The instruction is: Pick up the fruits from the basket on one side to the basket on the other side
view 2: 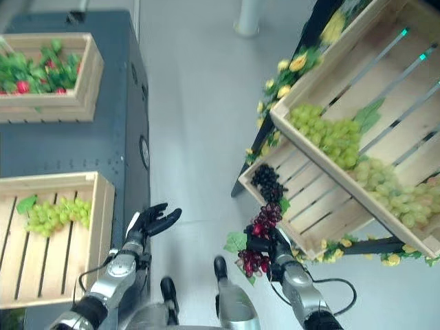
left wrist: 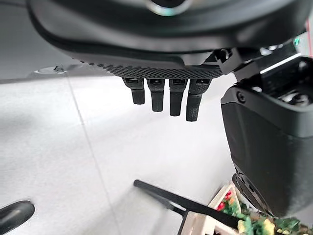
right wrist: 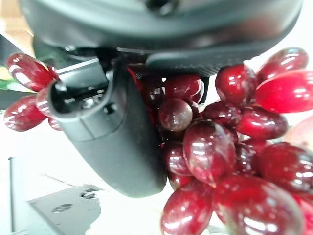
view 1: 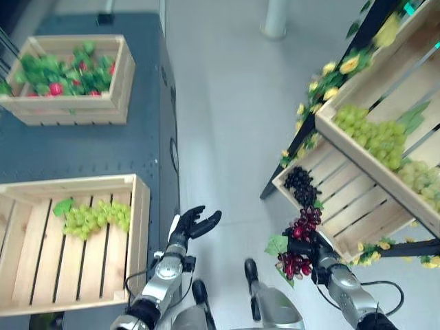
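Note:
My right hand (view 1: 313, 249) is shut on a bunch of red grapes (view 1: 299, 242) with a green leaf, held over the floor just off the front corner of the lower slatted crate (view 1: 357, 206) on the right rack. The right wrist view has the red grapes (right wrist: 220, 147) pressed against the palm, with the thumb (right wrist: 107, 137) closed over them. A dark grape bunch (view 1: 300, 183) lies in that lower crate. The left hand (view 1: 194, 224) hovers open over the floor beside the near left crate (view 1: 141, 227), which holds a green grape bunch (view 1: 96, 216). Its straight fingers (left wrist: 166, 98) hold nothing.
An upper tilted crate (view 1: 371, 82) on the right rack holds green grapes (view 1: 375, 137). Yellow flowers (view 1: 330, 79) trim the rack. A far left crate (view 1: 75, 110) with leafy greens and red fruit sits on the dark blue table (view 1: 89, 148). A grey floor aisle (view 1: 234, 124) runs between both sides.

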You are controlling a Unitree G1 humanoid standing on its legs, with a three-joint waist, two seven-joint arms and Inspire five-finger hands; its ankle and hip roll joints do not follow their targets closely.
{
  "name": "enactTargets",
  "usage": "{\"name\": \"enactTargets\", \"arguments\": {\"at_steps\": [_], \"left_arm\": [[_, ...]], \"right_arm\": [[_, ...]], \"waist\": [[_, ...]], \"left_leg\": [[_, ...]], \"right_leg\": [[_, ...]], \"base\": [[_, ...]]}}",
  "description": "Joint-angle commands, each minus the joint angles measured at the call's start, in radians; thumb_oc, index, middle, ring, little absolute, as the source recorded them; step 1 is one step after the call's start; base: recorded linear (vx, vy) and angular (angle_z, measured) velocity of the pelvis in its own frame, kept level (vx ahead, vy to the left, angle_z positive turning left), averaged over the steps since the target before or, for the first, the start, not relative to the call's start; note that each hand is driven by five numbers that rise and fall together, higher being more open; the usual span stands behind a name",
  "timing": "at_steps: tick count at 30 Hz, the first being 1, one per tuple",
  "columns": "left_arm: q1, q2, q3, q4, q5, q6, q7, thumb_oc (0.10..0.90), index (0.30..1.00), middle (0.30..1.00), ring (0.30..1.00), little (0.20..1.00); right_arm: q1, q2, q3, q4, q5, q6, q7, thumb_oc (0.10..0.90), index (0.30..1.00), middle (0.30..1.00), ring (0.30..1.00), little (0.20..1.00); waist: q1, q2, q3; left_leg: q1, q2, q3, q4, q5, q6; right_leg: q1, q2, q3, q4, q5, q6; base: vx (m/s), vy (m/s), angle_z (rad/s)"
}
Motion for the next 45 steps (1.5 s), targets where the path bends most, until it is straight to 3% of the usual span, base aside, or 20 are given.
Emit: {"name": "enactTargets", "arguments": {"at_steps": [1,10,19,28,33,45], "left_arm": [[-0.099,-0.007,-0.036,-0.086,0.02,-0.089,0.051,0.8,0.9,0.9,0.9,0.9],[-0.195,0.005,-0.072,-0.106,0.027,-0.06,0.059,0.8,0.9,0.9,0.9,0.9],[-0.21,0.027,-0.084,-0.114,0.017,-0.042,0.018,0.8,0.9,0.9,0.9,0.9],[-0.203,0.081,-0.138,-0.134,0.009,-0.025,-0.028,0.8,0.9,0.9,0.9,0.9],[-0.186,0.098,-0.136,-0.123,-0.006,-0.037,-0.049,0.8,0.9,0.9,0.9,0.9],[-0.169,0.146,-0.16,-0.151,-0.01,-0.079,-0.062,0.8,0.9,0.9,0.9,0.9]], "right_arm": [[-0.076,-0.098,-0.083,-0.1,-0.025,-0.144,-0.108,0.4,0.3,0.3,0.3,0.3],[-0.212,-0.167,-0.126,-0.066,-0.016,-0.152,-0.175,0.4,0.3,0.3,0.3,0.3],[-0.302,-0.289,-0.235,0.042,0.006,-0.174,-0.281,0.4,0.3,0.3,0.3,0.3],[-0.473,-0.499,-0.222,0.238,-0.006,-0.052,-0.313,0.4,0.3,0.3,0.3,0.3],[-0.548,-0.549,-0.198,0.317,-0.032,-0.007,-0.314,0.4,0.3,0.3,0.3,0.3],[-0.663,-0.67,-0.083,0.397,-0.258,0.149,-0.331,0.4,0.3,0.3,0.3,0.3]], "waist": [[-0.002,0.015,0.027],[0.003,0.014,0.096],[0.019,0.013,0.098],[0.06,-0.001,0.098],[0.08,-0.005,0.098],[0.096,0.003,0.098]], "left_leg": [[-0.099,0.01,-0.006,0.215,-0.112,0.01],[-0.294,0.008,-0.035,0.446,-0.188,0.022],[-0.444,0.005,-0.077,0.623,-0.253,0.04],[-0.523,-0.003,-0.115,0.681,-0.264,0.049],[-0.549,-0.007,-0.134,0.697,-0.264,0.051],[-0.579,-0.007,-0.138,0.687,-0.249,0.047]], "right_leg": [[-0.07,0.028,-0.051,0.233,-0.126,-0.042],[-0.251,0.041,-0.087,0.468,-0.206,-0.068],[-0.38,0.041,-0.11,0.644,-0.265,-0.086],[-0.444,0.041,-0.128,0.701,-0.268,-0.089],[-0.461,0.043,-0.136,0.711,-0.266,-0.092],[-0.487,0.035,-0.157,0.705,-0.261,-0.089]], "base": [[-0.14,0.022,0.02],[-0.08,0.007,0.04],[-0.01,0.011,0.11],[-0.01,-0.02,0.04],[-0.01,-0.051,0.04],[-0.01,-0.018,0.04]]}}
